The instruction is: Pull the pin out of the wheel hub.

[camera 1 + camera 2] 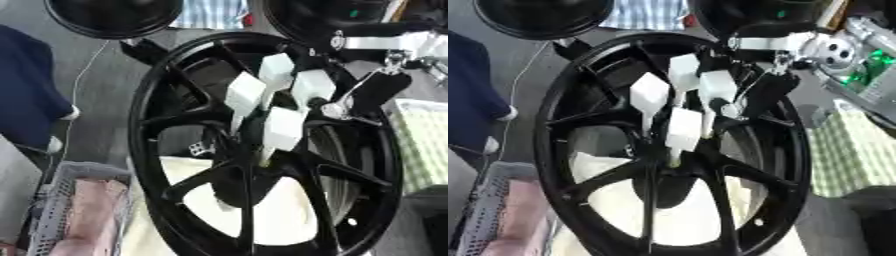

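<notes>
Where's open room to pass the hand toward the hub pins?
Crowded at the hub: four white pins cluster, right hand beside them. Freer: gaps between lower spokes over the white sheet, and the rim's left openings.

1. A grey floor [105, 85] fills the upper left, and a thin white cable [80, 75] trails across it.
2. Two dark round objects [114, 15] sit along the top edge (what they are cannot be told).
3. A dark blue fabric mass [26, 85] lies at the left edge.
4. A grey mesh basket [52, 210] sits at lower left, holding something pinkish.
5. A green-and-white checked cloth [842, 150] lies at the right.
6. A plaid fabric [210, 12] shows at top centre.
</notes>
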Action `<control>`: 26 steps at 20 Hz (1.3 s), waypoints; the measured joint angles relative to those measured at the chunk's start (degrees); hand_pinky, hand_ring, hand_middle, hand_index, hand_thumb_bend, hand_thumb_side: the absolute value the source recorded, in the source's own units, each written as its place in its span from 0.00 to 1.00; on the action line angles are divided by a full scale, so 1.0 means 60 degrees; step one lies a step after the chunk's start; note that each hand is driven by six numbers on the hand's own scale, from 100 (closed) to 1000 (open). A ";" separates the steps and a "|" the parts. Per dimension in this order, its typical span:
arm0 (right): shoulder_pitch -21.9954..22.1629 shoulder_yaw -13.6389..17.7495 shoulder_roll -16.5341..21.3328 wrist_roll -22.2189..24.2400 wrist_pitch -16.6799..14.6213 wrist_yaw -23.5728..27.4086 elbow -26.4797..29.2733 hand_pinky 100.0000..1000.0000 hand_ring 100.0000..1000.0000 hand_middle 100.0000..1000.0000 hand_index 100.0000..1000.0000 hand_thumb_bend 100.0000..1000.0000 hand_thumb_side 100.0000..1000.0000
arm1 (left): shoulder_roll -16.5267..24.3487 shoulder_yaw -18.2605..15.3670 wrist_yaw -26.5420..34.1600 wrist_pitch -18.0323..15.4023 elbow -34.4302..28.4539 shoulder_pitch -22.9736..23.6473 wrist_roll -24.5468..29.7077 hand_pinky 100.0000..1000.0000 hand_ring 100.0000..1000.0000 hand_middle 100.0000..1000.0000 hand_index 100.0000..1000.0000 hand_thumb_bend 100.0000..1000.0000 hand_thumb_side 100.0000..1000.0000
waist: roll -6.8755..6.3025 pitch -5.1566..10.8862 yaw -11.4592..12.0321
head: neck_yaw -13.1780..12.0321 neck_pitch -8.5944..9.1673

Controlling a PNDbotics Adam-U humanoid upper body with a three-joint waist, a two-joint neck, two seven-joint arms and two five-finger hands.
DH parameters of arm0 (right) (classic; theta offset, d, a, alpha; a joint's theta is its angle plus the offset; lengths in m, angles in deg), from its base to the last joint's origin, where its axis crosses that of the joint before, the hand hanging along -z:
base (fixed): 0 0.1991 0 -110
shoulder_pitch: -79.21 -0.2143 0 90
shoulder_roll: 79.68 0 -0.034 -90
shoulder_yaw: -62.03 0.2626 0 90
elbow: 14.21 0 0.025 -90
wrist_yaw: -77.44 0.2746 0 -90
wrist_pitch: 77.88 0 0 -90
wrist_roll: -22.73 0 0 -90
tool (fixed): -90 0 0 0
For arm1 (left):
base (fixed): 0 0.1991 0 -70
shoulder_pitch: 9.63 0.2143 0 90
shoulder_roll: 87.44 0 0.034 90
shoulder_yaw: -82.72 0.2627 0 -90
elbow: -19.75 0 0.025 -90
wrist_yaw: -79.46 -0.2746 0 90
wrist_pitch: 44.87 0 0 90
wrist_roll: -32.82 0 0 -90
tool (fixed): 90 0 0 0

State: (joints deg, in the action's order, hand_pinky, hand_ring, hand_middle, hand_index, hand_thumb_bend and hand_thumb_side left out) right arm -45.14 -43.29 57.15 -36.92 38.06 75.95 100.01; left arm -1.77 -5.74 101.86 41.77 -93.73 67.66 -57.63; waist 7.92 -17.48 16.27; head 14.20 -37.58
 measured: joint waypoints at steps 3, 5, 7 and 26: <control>-0.0086 0.0283 0.0002 0.0078 0.0040 -0.0137 0.0000 0.57 0.51 0.13 0.27 0.18 0.00 | 0.0000 -0.0001 0.0000 0.0000 0.0000 0.0003 0.0000 0.62 0.72 0.57 0.74 0.05 0.72 | 0.0004 0.0029 -0.0031 | -0.0027 0.0000; -0.0107 0.0408 0.0003 0.0110 0.0083 -0.0171 0.0000 0.55 0.48 0.10 0.26 0.21 0.00 | 0.0000 -0.0001 0.0000 0.0000 0.0000 0.0004 0.0000 0.62 0.72 0.57 0.74 0.05 0.73 | 0.0014 0.0030 -0.0054 | -0.0041 0.0000; -0.0097 0.0438 0.0005 0.0117 0.0131 -0.0190 0.0000 0.53 0.45 0.05 0.22 0.25 0.00 | 0.0000 -0.0001 0.0000 0.0003 0.0000 0.0005 0.0003 0.62 0.72 0.57 0.74 0.05 0.73 | 0.0034 0.0030 -0.0052 | -0.0044 0.0000; -0.0223 0.2865 0.0378 0.0043 0.1498 -0.2498 0.0001 0.50 0.37 0.00 0.17 0.33 0.00 | 0.0006 -0.0064 -0.0044 0.0035 0.0000 0.0210 -0.0015 0.62 0.72 0.57 0.74 0.05 0.73 | 0.0046 0.0086 -0.0490 | -0.0325 -0.0021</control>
State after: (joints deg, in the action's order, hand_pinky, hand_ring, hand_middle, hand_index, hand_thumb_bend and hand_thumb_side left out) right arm -46.48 -26.09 59.42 -36.66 47.05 60.97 100.02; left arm -1.73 -6.12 101.59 41.98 -93.73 68.91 -57.72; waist 8.20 -16.96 13.33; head 12.25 -37.70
